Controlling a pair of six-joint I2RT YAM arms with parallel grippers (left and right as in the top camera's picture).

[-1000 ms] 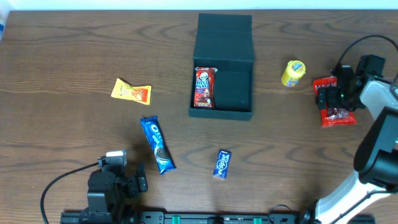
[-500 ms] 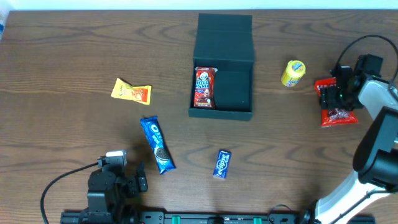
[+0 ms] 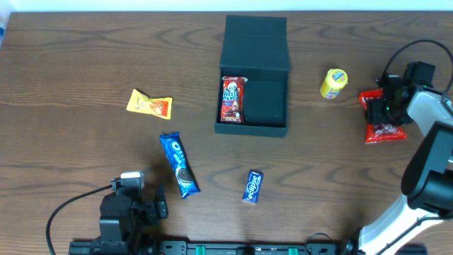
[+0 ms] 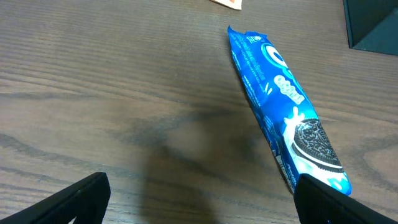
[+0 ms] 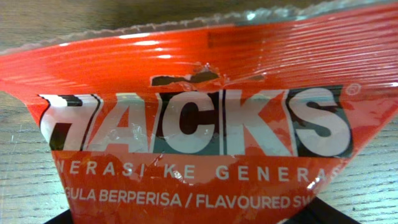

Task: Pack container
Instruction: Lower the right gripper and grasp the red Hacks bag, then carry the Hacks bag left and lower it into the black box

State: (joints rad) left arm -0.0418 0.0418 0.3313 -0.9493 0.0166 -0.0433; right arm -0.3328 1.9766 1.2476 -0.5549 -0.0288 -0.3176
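Container [image 3: 272, 106] of dark teal, near the middle of the wooden table [image 3: 71, 64], flap lid [image 3: 255, 42] folded back on its far side and cavity open upward; red snack packet [image 3: 233, 99] lying lengthwise inside, against the left wall of the container. Left of the container, well apart from it: yellow wrapper [image 3: 149, 105]. Near side of the container, toward the left: long blue biscuit packet [image 3: 178, 164], flat and slanted; near side, just right of that: small blue packet [image 3: 253, 186]. Right of the container: small yellow round item [image 3: 333, 83], and farther right again a red crinkled packet [image 3: 386, 127]. Left gripper [image 3: 157, 204] low on the near-left side, far from the container, jaws spread wide and empty, the biscuit packet [image 4: 286, 112] lying ahead of the left gripper [image 4: 199, 199] in the wrist view. Right gripper [image 3: 379, 103] at the far end of the red packet, jaws pressed to both sides of the red packet [image 5: 199, 124] and grasping it, seen close in the right wrist view around the right gripper [image 5: 193, 214]
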